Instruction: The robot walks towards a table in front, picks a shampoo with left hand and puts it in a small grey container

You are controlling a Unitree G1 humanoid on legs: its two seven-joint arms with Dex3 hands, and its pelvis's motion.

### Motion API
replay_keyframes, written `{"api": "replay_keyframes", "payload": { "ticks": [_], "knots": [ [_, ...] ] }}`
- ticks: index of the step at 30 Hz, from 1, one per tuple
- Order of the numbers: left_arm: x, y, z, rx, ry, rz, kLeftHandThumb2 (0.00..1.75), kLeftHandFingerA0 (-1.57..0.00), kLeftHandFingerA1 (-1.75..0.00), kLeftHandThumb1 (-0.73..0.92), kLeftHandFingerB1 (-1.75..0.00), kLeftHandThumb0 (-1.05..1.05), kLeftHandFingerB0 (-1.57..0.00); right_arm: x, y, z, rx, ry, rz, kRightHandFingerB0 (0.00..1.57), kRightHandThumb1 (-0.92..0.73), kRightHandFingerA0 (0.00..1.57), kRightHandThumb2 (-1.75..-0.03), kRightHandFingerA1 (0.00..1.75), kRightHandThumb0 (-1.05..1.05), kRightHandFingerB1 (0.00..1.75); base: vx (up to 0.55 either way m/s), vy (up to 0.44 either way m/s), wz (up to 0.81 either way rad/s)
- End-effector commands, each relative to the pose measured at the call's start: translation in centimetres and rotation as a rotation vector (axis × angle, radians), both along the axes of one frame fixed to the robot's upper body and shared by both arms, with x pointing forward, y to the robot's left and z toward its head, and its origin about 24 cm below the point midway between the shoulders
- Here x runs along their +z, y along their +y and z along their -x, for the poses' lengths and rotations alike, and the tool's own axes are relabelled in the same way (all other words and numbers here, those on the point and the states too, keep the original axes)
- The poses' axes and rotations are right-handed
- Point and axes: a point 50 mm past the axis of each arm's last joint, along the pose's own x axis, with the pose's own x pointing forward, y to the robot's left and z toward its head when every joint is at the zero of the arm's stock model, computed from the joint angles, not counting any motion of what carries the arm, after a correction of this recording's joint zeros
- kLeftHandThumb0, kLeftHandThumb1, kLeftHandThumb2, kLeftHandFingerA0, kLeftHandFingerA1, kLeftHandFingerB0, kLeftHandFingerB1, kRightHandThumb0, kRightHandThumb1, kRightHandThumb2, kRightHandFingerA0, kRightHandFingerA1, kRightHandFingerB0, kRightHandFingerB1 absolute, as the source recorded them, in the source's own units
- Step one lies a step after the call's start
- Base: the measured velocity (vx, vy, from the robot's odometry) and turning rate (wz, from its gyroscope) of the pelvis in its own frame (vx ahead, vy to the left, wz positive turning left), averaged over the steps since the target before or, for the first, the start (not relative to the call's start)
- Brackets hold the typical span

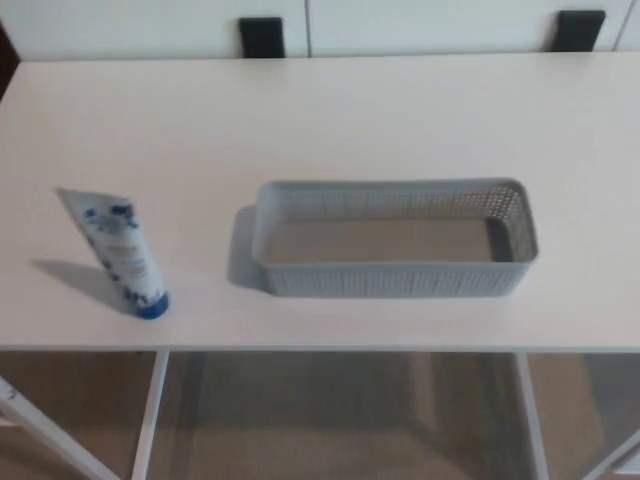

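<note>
View: head cam, looking down on tabletop and its front edge.
Table: white flat-topped table (330, 110) on thin white metal legs (150, 410); top fills most of frame.
Shampoo: white plastic shampoo tube (120, 255) w/ blue print and blue cap. On tabletop at pic left, near front edge. Stands cap-down, crimped end up, leaning toward pic left. Shadow lies to its left.
Container: grey rectangular perforated-plastic basket (395, 282), long side parallel to front edge, approx mid-table, slightly right. Interior shows bare bottom only.
Tube vs basket: apart, no contact. Tube sits off basket's left short end, outside it.
L hand: left hand out of frame; open/closed state can't be told.
R hand: right hand out of frame; same, can't tell.
Far edge: two black blocks (262, 37) (579, 28) beyond far table edge against white panel; identity unclear.
Floor: brown-grey floor (340, 420) visible under table.
</note>
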Motion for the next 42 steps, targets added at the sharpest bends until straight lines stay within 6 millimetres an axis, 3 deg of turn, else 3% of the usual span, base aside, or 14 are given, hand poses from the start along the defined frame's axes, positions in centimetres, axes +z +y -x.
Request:
{"api": "replay_keyframes", "payload": {
  "ticks": [1,5,6,7,10,16,17,29,38,39,42],
  "knots": [
    [0.3,0.6,0.0,-0.004,0.003,-0.018,0.75,-0.55,-0.51,0.55,-0.44,-0.41,-0.37,0.1,-0.1,-0.3,-0.005,-0.01,0.018,0.51,-0.65,0.61,-0.59,0.43,-0.34,0.38,0.08,0.009,-0.01],
    [0.5,0.7,-0.4,0.014,-0.013,-0.008,0.75,-0.58,-0.52,0.55,-0.44,-0.4,-0.39,0.1,0.0,-0.7,-0.04,-0.015,0.001,0.53,-0.67,0.65,-0.6,0.45,-0.35,0.39,0.07,0.094,-0.05],
    [0.5,0.7,-0.3,0.021,-0.008,-0.002,0.74,-0.52,-0.49,0.56,-0.44,-0.41,-0.41,0.1,0.0,-0.7,-0.043,-0.011,-0.001,0.52,-0.69,0.64,-0.61,0.45,-0.36,0.39,0.07,0.171,-0.03],
    [0.5,0.7,-0.6,0.025,-0.005,0.004,0.59,-0.56,-0.39,0.64,-0.35,-0.32,-0.45,0.2,0.0,-0.8,-0.05,-0.007,-0.008,0.55,-0.67,0.65,-0.61,0.48,-0.35,0.41,0.1,0.215,-0.05],
    [0.6,0.6,-1.3,0.016,-0.012,0.002,0.59,-0.54,-0.39,0.65,-0.34,-0.32,-0.43,0.3,-0.1,-1.1,-0.059,-0.016,-0.015,0.54,-0.67,0.66,-0.6,0.51,-0.34,0.41,0.06,0.212,-0.01],
    [0.4,0.6,-0.7,0.017,0.006,-0.007,0.59,-0.54,-0.39,0.65,-0.35,-0.3,-0.44,0.0,-0.1,0.1,-0.061,0.01,-0.019,0.53,-0.68,0.64,-0.61,0.48,-0.35,0.4,0.07,0.083,0.07],
    [0.3,0.6,-0.5,0.017,0.019,-0.008,0.73,-0.48,-0.46,0.57,-0.43,-0.39,-0.4,0.0,-0.3,0.4,-0.052,0.018,-0.015,0.53,-0.68,0.62,-0.61,0.47,-0.36,0.4,0.0,0.0,0.0],
    [0.5,0.6,-0.8,-0.025,0.006,-0.04,0.74,-0.51,-0.48,0.57,-0.43,-0.4,-0.39,-0.1,0.0,0.3,-0.035,0.019,-0.003,0.54,-0.68,0.66,-0.61,0.5,-0.38,0.41,0.01,-0.002,0.01],
    [0.7,0.8,-0.8,-0.017,-0.003,-0.013,0.73,-0.49,-0.47,0.56,-0.42,-0.4,-0.35,-0.1,-0.2,0.6,-0.031,0.02,0.001,0.54,-0.68,0.63,-0.61,0.5,-0.38,0.41,0.0,0.0,0.0],
    [0.8,0.8,-0.9,-0.02,-0.009,-0.013,0.6,-0.54,-0.39,0.65,-0.34,-0.31,-0.38,-0.1,-0.2,0.5,-0.033,0.016,0.004,0.54,-0.68,0.65,-0.61,0.5,-0.38,0.41,0.0,0.0,0.0],
    [1.3,0.8,-0.4,-0.048,-0.058,0.023,0.6,-0.54,-0.39,0.65,-0.33,-0.32,-0.36,-0.2,-0.2,0.8,-0.038,0.024,0.004,0.54,-0.68,0.64,-0.61,0.48,-0.38,0.41,0.0,0.0,0.0]
  ]
}}
